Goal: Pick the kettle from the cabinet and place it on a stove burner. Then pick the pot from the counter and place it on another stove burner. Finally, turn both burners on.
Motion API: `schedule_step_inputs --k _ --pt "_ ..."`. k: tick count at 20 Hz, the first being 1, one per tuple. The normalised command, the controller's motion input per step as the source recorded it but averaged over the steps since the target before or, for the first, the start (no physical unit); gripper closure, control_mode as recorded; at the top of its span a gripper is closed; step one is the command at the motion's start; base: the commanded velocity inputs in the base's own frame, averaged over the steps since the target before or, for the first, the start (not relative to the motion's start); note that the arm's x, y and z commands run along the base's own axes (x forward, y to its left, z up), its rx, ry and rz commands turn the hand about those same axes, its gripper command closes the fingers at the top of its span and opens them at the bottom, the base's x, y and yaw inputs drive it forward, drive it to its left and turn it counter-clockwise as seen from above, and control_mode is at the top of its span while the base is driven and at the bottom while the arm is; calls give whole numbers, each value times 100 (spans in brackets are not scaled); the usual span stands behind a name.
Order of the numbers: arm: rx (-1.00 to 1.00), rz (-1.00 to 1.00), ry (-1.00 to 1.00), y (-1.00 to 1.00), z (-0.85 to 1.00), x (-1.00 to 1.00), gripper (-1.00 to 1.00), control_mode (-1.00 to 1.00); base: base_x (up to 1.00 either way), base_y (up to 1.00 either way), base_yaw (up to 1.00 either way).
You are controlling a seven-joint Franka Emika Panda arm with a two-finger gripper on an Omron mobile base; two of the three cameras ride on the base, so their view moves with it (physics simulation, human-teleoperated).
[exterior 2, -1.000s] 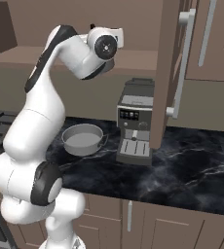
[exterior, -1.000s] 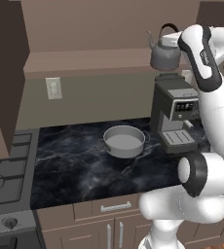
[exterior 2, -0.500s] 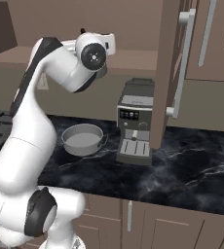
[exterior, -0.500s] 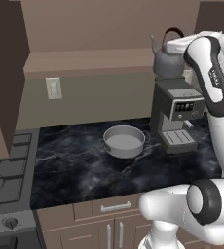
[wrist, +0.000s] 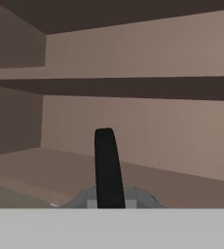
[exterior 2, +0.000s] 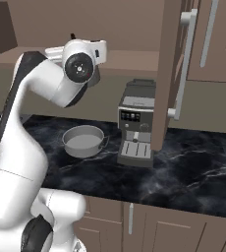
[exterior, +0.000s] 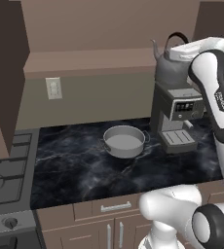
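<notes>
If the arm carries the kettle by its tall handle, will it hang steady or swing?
The kettle probably swings somewhat: its arched black handle is thin and tall, with the rounded body hanging below. It looks like rigid metal, so it should not flex. The smooth handle may slip in the grip.

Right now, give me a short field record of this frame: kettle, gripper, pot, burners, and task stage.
kettle: grey, with black arched handle, at the cabinet shelf edge, above the coffee machine; point
gripper: shut on the kettle's handle, seen close up in the hand view
pot: empty, on the black counter, left of the coffee machine
stove burners: at the far left, nothing on the visible grates
task stage: kettle gripped, not yet on a burner; pot untouched
</notes>
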Motion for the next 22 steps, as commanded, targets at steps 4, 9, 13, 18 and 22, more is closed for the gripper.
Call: schedule_step_inputs --k 4,9,13,18,22 --pt "0 0 0 2 0 -44 100 -100 0 0 0" --pt "0 0 0 0 -3 -49 100 -100 0 0 0" --pt "0 0 0 3 -10 -51 100 -100 0 0 0" --pt "0 0 1 8 -15 -51 100 -100 0 0 0" --pt "0 0 2 10 -16 -46 100 -100 0 0 0"
